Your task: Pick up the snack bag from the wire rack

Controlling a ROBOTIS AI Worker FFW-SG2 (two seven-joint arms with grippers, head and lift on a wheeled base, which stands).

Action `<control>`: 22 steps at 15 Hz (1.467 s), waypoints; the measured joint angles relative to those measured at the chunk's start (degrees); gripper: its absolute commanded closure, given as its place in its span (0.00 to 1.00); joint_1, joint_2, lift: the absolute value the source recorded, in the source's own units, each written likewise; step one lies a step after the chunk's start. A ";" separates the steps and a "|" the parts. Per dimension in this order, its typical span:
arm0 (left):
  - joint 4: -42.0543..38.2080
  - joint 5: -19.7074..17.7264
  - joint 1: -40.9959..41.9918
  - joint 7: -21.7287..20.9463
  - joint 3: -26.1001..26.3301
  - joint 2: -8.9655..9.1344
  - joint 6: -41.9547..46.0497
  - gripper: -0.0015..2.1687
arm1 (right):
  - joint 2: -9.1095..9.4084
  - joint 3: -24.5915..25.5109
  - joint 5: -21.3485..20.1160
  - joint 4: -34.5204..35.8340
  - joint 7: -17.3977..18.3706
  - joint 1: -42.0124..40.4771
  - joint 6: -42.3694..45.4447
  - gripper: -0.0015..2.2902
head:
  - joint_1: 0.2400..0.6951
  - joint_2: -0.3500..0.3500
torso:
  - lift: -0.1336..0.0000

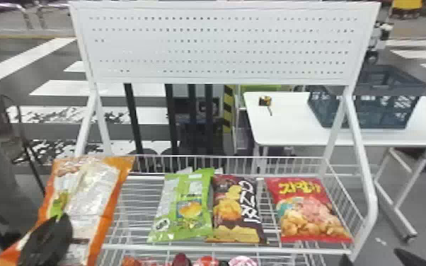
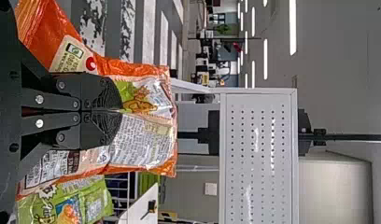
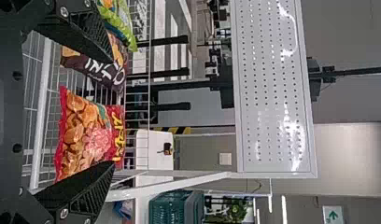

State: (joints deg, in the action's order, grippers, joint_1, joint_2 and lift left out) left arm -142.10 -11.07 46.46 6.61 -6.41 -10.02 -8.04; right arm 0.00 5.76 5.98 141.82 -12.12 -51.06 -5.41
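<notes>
A crinkled orange-and-silver plastic snack bag (image 1: 93, 191) is pinched in the black left gripper's (image 1: 46, 240) jaws; the right gripper (image 1: 370, 254) gapes wide; the left wrist view adds a printed red dot (image 2: 91, 63)

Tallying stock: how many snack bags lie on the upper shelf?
3: green bag centre, brown bag beside it, red bag far right. The left pincer holds an orange bag. Others may be hidden.

Orange snack bag (image 1: 92, 191), crinkled, tilted, pinched in left tool (image 1: 57, 224).
</notes>
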 measured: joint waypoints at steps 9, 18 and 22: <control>-0.04 1.82 0.07 -0.29 2.25 0.23 0.31 0.86 | 0.00 -2.04 -4.64 -20.40 1.23 24.26 -8.29 0.06 | 0.57 0.50 | 1.00; 1.11 4.26 -0.68 -0.02 3.58 0.61 1.47 0.86 | 0.00 -1.26 -8.63 -45.31 0.78 47.32 -12.79 0.06 | 0.57 0.50 | 1.00; 1.50 4.29 -0.94 0.07 3.60 0.30 1.41 0.86 | 0.00 -0.70 -9.28 -50.43 -0.34 50.49 -15.64 0.48 | 0.57 0.50 | 1.00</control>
State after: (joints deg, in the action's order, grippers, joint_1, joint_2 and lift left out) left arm -140.60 -6.78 45.52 6.68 -2.81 -9.72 -6.63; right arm 0.00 5.06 -3.29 91.39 -12.46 -0.57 -21.05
